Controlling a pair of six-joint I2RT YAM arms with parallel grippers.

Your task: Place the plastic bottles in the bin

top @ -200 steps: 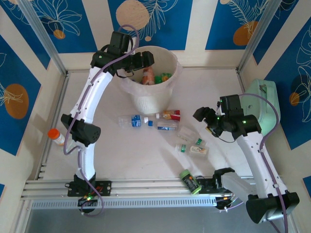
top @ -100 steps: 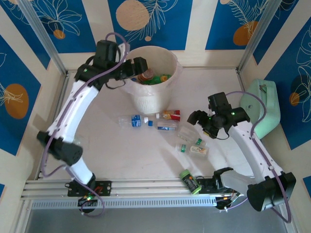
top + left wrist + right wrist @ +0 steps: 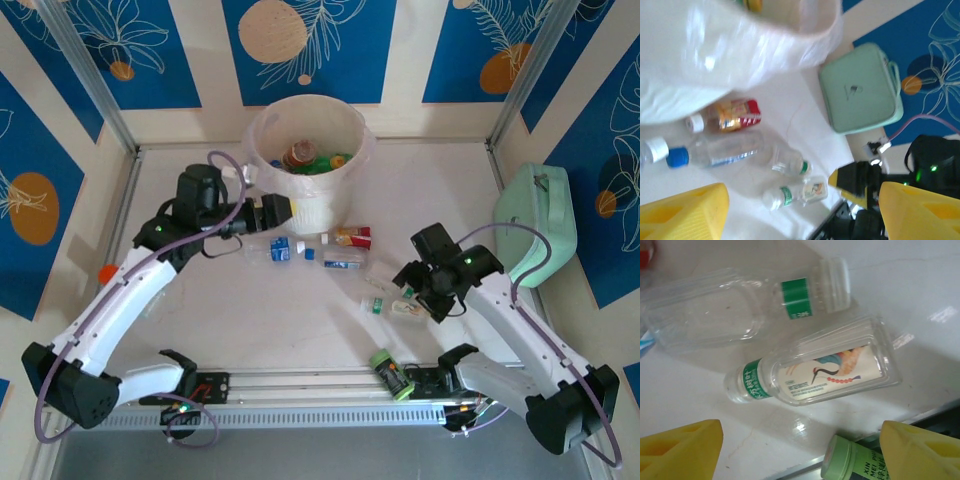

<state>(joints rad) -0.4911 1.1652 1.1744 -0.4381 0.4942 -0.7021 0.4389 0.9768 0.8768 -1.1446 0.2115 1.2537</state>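
Spread wide, empty: left fingers [image 3: 685, 210] with clear bottles [image 3: 720, 152] ahead, right fingers [image 3: 680, 445] with crane-label bottle [image 3: 825, 372] just ahead.

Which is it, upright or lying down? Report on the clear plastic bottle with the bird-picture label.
Lying down: the clear bird-label bottle rests on its side on the white table.

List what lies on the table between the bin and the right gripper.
In the top view, five bottles lie there: a red-labelled bottle, a blue-labelled clear bottle, a blue-capped clear bottle, and, nearest the right gripper, two clear green-banded bottles.
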